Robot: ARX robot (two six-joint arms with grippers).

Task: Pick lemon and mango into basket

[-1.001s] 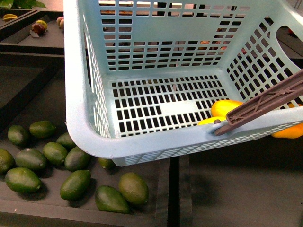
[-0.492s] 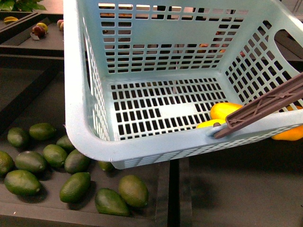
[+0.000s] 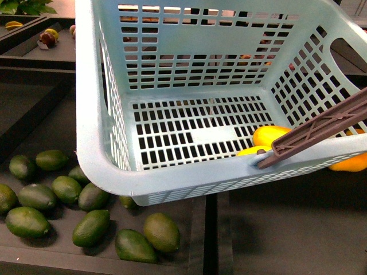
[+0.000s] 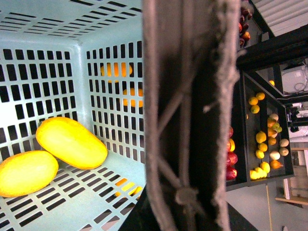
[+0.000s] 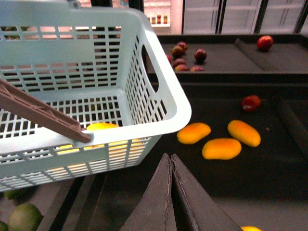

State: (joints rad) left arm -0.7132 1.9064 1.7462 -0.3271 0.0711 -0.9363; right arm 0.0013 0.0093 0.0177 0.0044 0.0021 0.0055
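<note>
The pale turquoise basket (image 3: pixel 92 143) hangs tilted and fills most of the front view. My left gripper (image 4: pixel 185 204) is shut on its brown handle (image 4: pixel 187 106), which blocks the fingers from sight. Two bright yellow oval fruits (image 4: pixel 72 142) (image 4: pixel 26 172) lie together on the slotted floor at one corner, also seen in the front view (image 3: pixel 269 134). I cannot tell which is the lemon or whether either is the mango. Three orange mangoes (image 5: pixel 221 148) lie on the dark shelf beside the basket. My right gripper (image 5: pixel 171 161) is shut on nothing, just outside the basket's corner.
Several dark green oval fruits (image 3: pixel 92 226) lie in a black bin under the basket's left side. A black divider (image 3: pixel 209 229) separates that bin from the mango shelf. Red apples (image 5: pixel 251 102) and dark fruits (image 5: pixel 183 50) lie farther back. Mixed fruit fills a distant shelf (image 4: pixel 262 144).
The whole front view has slipped slightly lower in the picture. The basket keeps its tilt, and the two yellow fruits stay in the same corner.
</note>
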